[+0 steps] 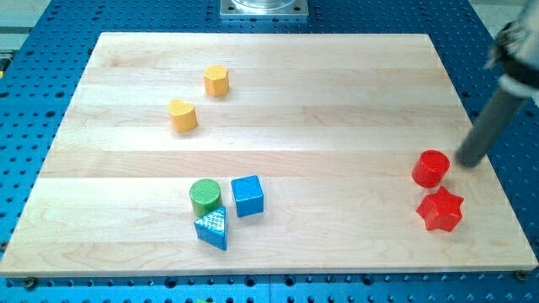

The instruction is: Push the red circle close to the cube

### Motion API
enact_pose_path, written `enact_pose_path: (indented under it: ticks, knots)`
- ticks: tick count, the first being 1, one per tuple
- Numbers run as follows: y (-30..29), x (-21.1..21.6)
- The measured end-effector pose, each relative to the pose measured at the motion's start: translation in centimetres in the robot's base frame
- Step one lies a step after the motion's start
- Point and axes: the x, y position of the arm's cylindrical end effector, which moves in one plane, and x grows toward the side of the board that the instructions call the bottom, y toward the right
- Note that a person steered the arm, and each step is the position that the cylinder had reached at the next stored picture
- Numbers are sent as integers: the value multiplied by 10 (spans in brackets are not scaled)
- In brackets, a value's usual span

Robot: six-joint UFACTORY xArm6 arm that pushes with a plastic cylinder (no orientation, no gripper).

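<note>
Red circle [430, 168]: short cylinder, upright on the wooden board [337, 101], lying just to the view's left of my tip [466, 161] and slightly below it. A narrow gap seems to separate the two; contact cannot be confirmed.

Rod: dark, straight, entering from the view's upper right corner and slanting down and leftward in the picture. Its upper part is blurred. No gripper is fitted, so nothing opens, closes or grasps; the tip works by pushing only.

Blue cube [247, 195]: the target, well apart from the tip, far toward the view's left and a little lower.

Step in hand, as judged: approach complete or nearly so, with the tip placed behind the circle on the side away from the cube. The circle is not yet near the cube.

Next move, as judged: a long push toward the view's left, angled slightly downward, keeping the tip centred on the circle so the round block does not roll off to one side.

Other items:
- Red star [440, 210], below and left of the tip, just under the circle; clear of the intended path.
- Green cylinder [205, 197], touching or nearly touching the cube's far side.
- Blue triangular block [211, 228], below the green cylinder.
- Yellow heart block [182, 115] and yellow hexagonal block [216, 81], far up-left.
</note>
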Motion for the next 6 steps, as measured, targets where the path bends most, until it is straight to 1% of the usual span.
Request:
enact_pose_path:
  ticks: [1, 2, 3, 4, 5, 6]
  knots:
    - [-165, 9]
    - [-132, 3]
    - [-30, 0]
    - [-84, 29]
    - [-160, 48]
    - [-162, 47]
